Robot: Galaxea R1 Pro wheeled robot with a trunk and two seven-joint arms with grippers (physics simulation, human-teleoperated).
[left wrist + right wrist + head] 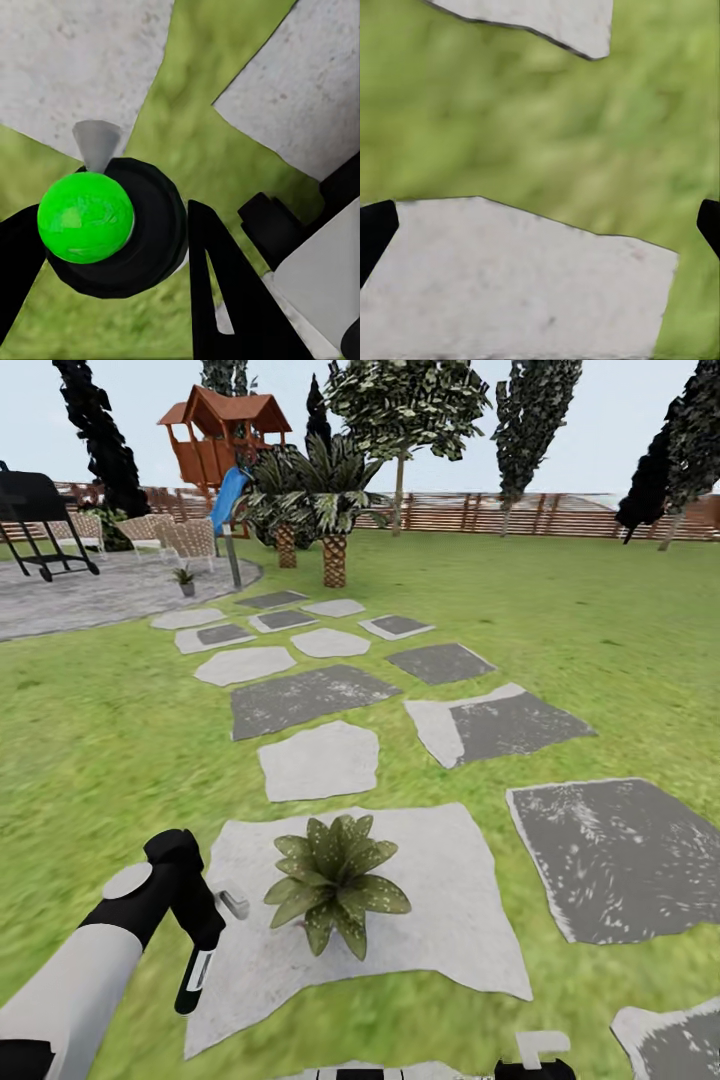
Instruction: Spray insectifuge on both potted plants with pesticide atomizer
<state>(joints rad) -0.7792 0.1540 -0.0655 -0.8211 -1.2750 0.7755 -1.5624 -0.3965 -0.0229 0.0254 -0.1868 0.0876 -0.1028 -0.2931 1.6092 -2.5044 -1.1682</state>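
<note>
- Left end effector (205, 935) is clamped round the atomizer (198, 965), near left of the plant (335, 880).
- Right end effector (540, 225) is spread, empty.
- Risk: the nozzle seems to point off the plant, so spray could miss.

light: bright, even daylight, no clear source
shadows: almost none under potted plant (335, 880)
glare: none
blur: lawn (547, 112) soft, smeared in wrist views
edges: visible wide-angle distortion in head view

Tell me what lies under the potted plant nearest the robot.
The potted plant sits on a large pale stepping stone set in the lawn. Its leaves spread low and cover the pot and the patch of stone directly beneath it.
</note>
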